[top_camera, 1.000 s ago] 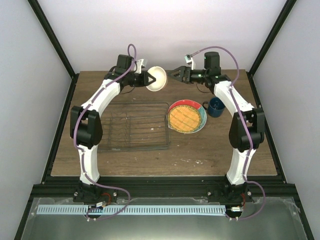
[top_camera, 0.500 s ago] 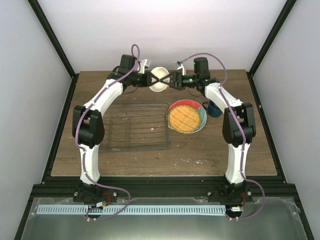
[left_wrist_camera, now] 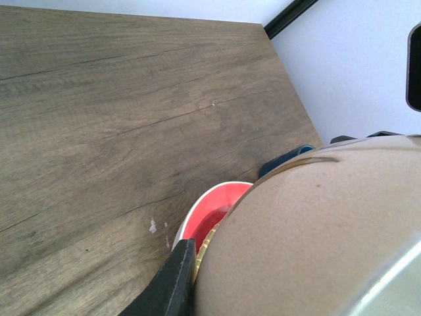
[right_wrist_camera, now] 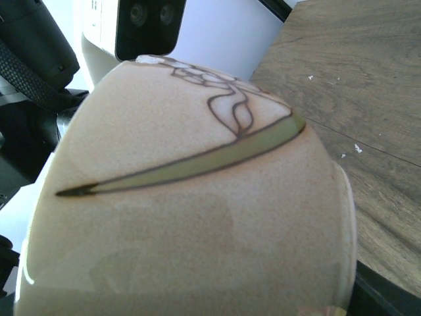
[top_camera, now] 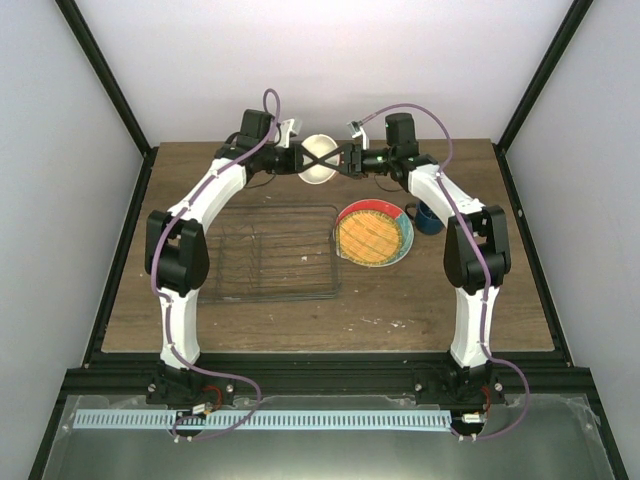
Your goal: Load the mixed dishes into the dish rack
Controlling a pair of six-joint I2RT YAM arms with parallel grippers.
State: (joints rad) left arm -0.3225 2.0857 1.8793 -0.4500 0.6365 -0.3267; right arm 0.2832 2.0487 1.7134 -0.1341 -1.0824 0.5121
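Wood table [top_camera: 420, 290] | cream bowl [top_camera: 318, 176] — green leaf-stripe; left jaws grip it; right jaws unclear

The small cream bowl [top_camera: 318, 165], painted with a green leaf outlined in brown, hangs tipped on its side in the air over the far middle of the table [top_camera: 420, 300]. The yellow-orange grid-patterned plate [top_camera: 372, 236] lies flat on the red plate [top_camera: 350, 213], whose rim shows around it. Both lie just right of the dish rack [top_camera: 278, 255], a thin dark wire basket sitting flat on the table. The dark blue mug [top_camera: 434, 216] stands upright just right of the plates.
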